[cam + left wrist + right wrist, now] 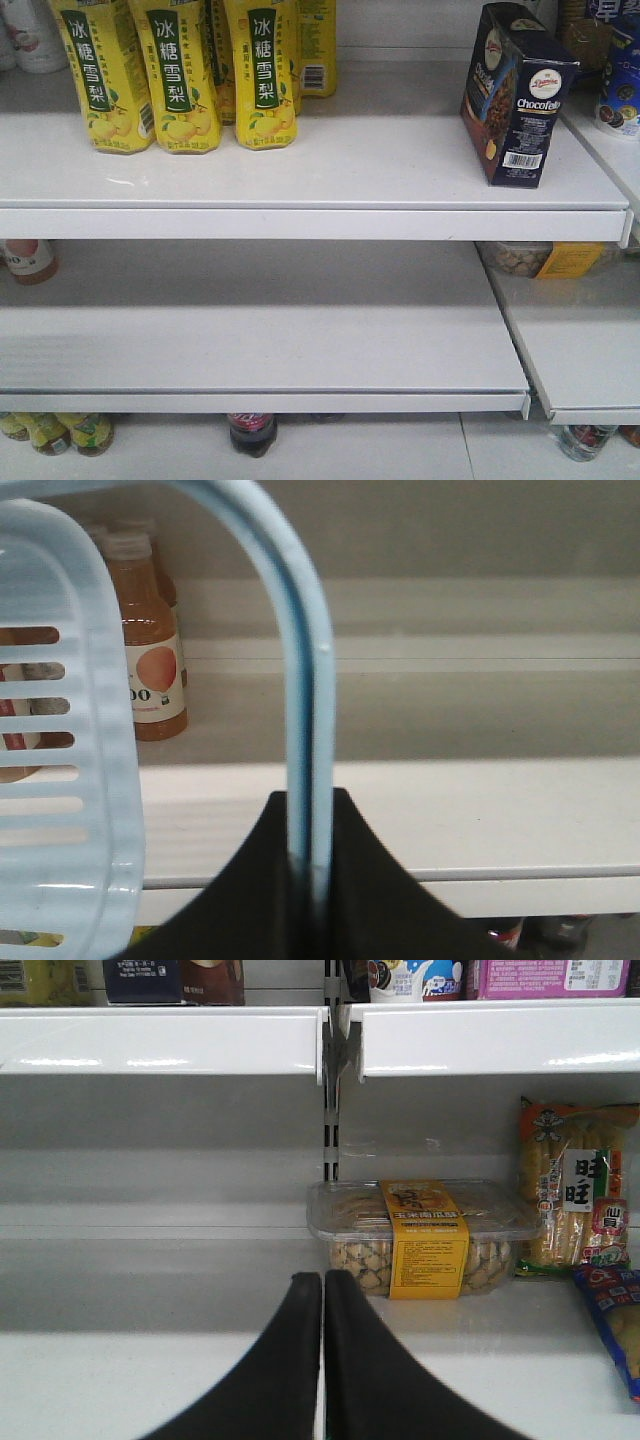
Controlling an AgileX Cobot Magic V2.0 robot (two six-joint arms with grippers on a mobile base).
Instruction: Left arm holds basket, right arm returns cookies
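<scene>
The cookies (517,95) are standing upright on the top shelf (300,165) in the front view, near its right end, with the barcode label facing out and the box turned slightly. Well to the left of the cookies, yellow drink cartons (180,75) are standing in a row on the same shelf. Below the cookies, a clear tub (535,258) with a yellow band is peeking out from under the shelf edge. Bottles are showing at the very bottom, beneath the lowest shelf.

In the left wrist view, the left gripper (308,880) is clamping the pale blue handle (300,680) of the basket (60,740), its black jaws pressing on both sides of the loop. The basket's slotted wall is hanging at the left of that view, and behind it an orange drink bottle (150,650) is standing on a white shelf.

In the right wrist view, the right gripper (323,1360) is carrying nothing, its two black fingers (270,1380) lying pressed together with only a thin line between them. Beyond them the clear tub (420,1235) is sitting on a shelf, with snack packets (578,1190) just to its right.
</scene>
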